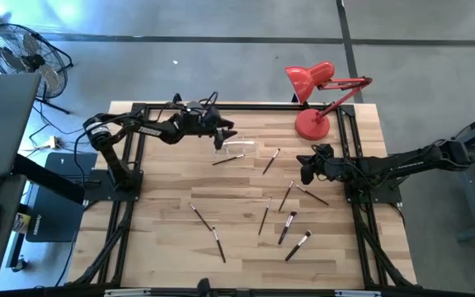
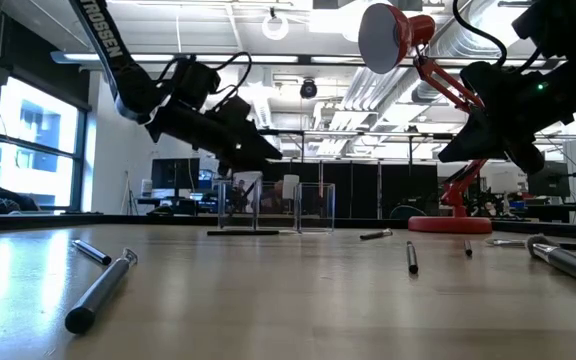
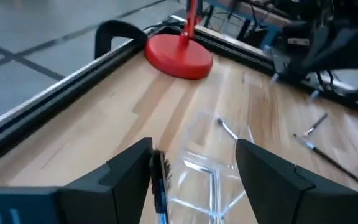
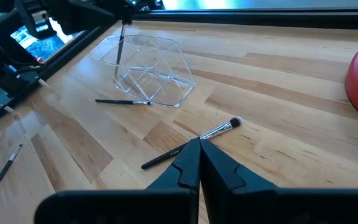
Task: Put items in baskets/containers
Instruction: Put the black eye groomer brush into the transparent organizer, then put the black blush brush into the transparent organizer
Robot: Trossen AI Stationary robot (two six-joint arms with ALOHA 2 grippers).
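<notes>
brush over the holder

upper centre-left, the left tool (image 1: 225, 130), fingers apart, hangs over the clear holder (image 1: 239, 148), a brush (image 3: 160, 180) against one finger. next: leave it inside and move away. at right, the right tool (image 1: 307, 169) waits, fingers together.

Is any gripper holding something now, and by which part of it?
The left gripper is open, with a brush against one finger above the clear holder; it does not grip the brush. The right gripper is shut on nothing.

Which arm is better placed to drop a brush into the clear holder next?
The left. Its tool hangs directly over the clear holder, open, with a brush pointing down into it. The right tool is shut, empty, beside the table's loose brushes.
</notes>
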